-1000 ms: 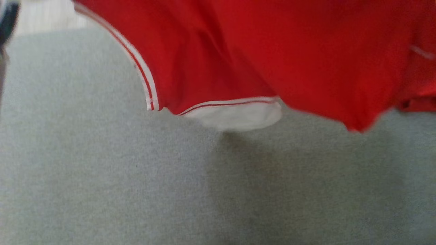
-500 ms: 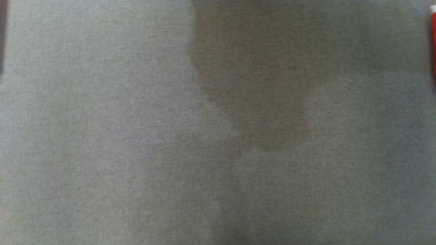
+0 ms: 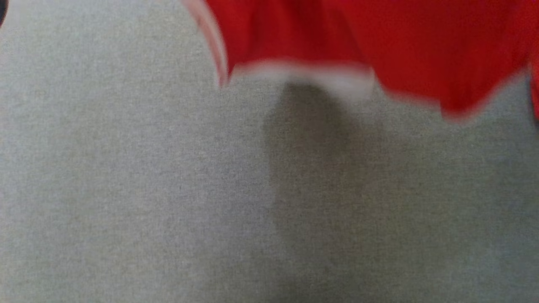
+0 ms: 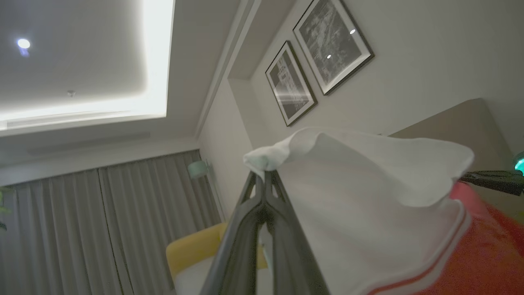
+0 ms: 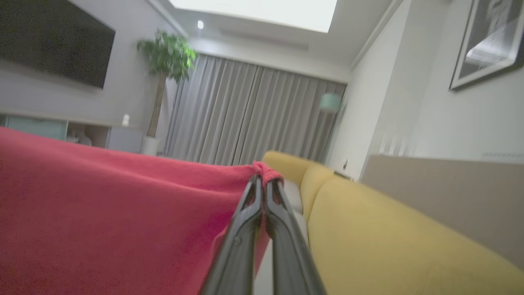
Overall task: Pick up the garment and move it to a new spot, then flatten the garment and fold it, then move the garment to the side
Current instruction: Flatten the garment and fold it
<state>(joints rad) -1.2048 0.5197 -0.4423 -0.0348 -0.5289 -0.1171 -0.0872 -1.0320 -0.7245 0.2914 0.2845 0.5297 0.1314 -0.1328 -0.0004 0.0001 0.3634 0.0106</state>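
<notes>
Red garment (image 3: 379, 38) returns to head view's top over grey surface (image 3: 126, 189); left gripper (image 4: 264, 174), right gripper (image 5: 263, 180) clamp its edges.

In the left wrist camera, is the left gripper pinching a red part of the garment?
No, the left gripper is shut on a white corner of the garment; the red cloth lies off to one side.

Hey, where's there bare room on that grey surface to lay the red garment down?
The grey surface is bare along the left side and across the whole lower part, below the hanging red garment. Only the top right is crowded, where the garment's hem dangles.
</notes>
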